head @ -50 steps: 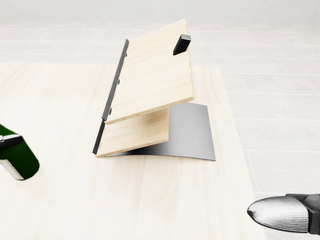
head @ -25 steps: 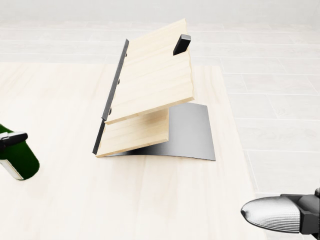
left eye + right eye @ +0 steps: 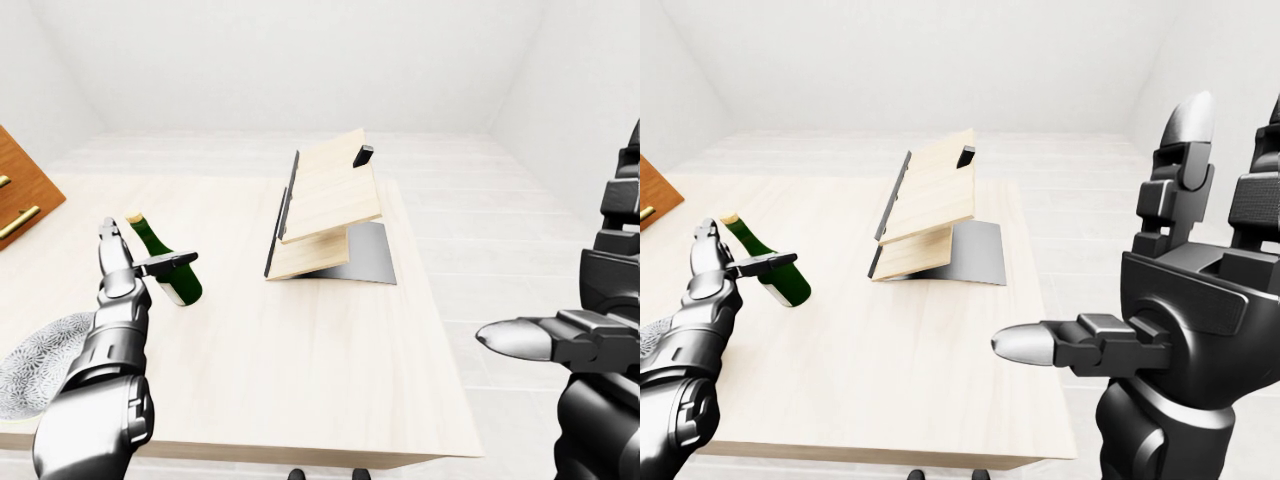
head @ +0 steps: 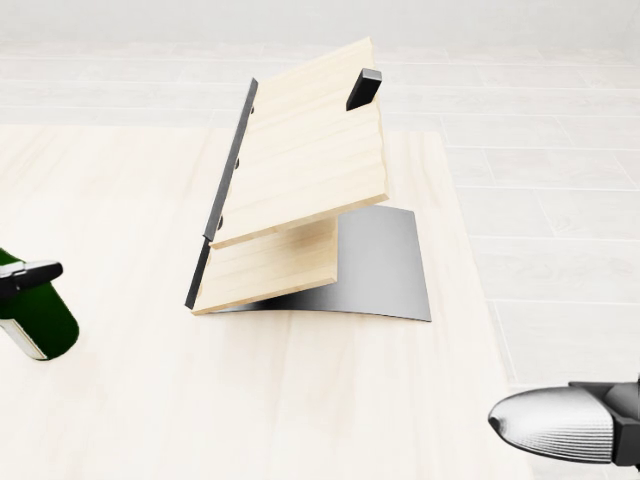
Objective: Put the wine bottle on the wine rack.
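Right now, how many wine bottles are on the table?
1. A dark green glass wine bottle stands upright on the light wooden table, at the left of the left-eye view, left of the slanted wooden wine rack. None is visible on the rack.

Glossy green wine bottle (image 3: 168, 270), wooden wine rack (image 4: 300, 170)

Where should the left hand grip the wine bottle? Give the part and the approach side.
Grip the wide green body of the wine bottle, not the slim neck. It stands upright on the table, and the left hand is open beside it on the view's left, so close in from that side.
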You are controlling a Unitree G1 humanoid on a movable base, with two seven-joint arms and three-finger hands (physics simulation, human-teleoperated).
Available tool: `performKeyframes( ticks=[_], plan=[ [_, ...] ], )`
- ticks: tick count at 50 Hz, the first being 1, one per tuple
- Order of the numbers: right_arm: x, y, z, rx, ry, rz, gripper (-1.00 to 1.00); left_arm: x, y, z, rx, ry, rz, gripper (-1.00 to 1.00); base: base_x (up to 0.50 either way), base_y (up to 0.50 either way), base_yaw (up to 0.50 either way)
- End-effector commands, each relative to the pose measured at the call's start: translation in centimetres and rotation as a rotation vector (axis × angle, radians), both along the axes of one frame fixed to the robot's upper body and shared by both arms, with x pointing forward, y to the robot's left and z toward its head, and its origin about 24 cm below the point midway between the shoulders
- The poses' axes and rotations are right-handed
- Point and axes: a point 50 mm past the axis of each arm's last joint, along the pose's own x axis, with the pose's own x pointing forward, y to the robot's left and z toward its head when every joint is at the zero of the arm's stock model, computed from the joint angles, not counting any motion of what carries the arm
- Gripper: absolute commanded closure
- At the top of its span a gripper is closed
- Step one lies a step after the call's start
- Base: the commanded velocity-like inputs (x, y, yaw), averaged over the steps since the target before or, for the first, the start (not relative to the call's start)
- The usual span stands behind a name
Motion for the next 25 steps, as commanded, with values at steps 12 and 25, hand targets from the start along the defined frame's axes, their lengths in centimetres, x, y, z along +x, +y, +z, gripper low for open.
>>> performKeyframes(
  ticks=[12,25],
  plan=[
    [0.26,-0.24,0.15,0.096,0.055,0.069,-1.0,-0.1,0.16,-0.09,0.009,0.008,0.052,1.0,0.0,0.0,0.0],
    [0.24,-0.21,0.04,0.085,0.058,0.066,-1.0,-0.04,0.03,-0.1,0.007,0.005,0.045,1.0,0.0,0.0,0.0]
  ],
)
